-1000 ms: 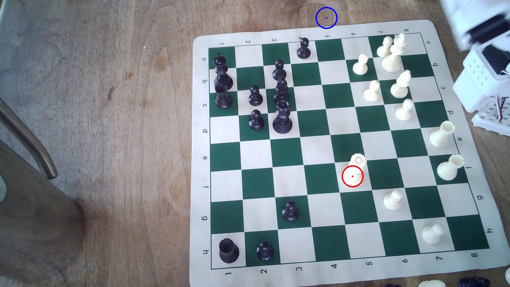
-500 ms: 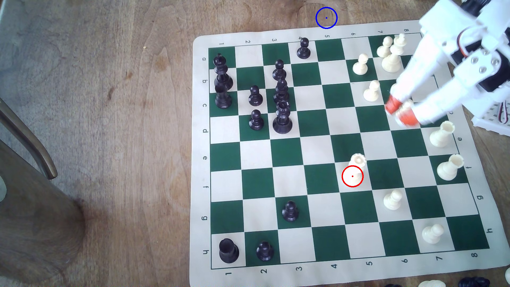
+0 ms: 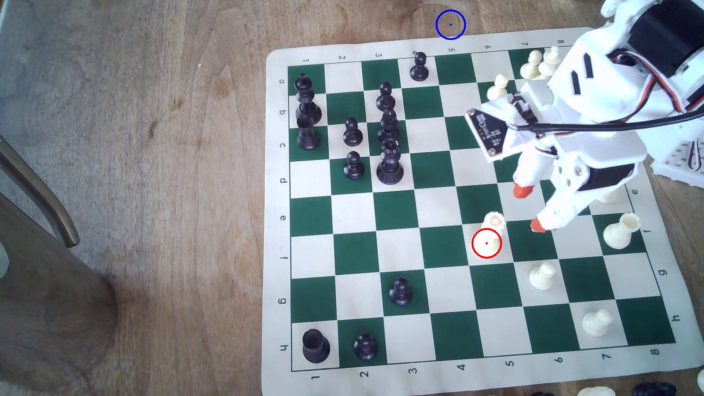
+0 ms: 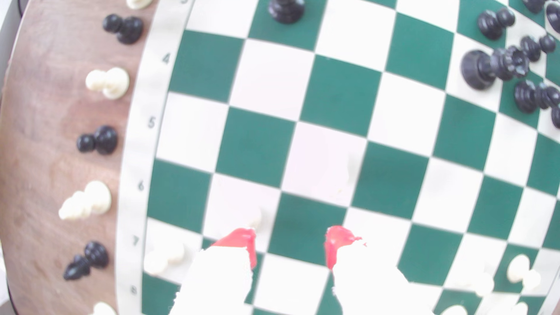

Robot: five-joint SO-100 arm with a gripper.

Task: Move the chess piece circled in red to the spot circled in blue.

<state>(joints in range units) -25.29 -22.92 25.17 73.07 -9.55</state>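
Above the board, gripper [image 3: 530, 208] part open, empty, beside the crown-topped piece [image 3: 493, 225].

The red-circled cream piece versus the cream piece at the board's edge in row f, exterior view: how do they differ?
The red-circled piece has a notched, crown-like top; the edge piece has a smooth cup top. The red-circled piece stands on a light square near the board's middle; the edge piece sits on a green square by the letter f. The open pincer hovers far nearer the red-circled piece than the edge piece. Both are cream, upright and wide-based.
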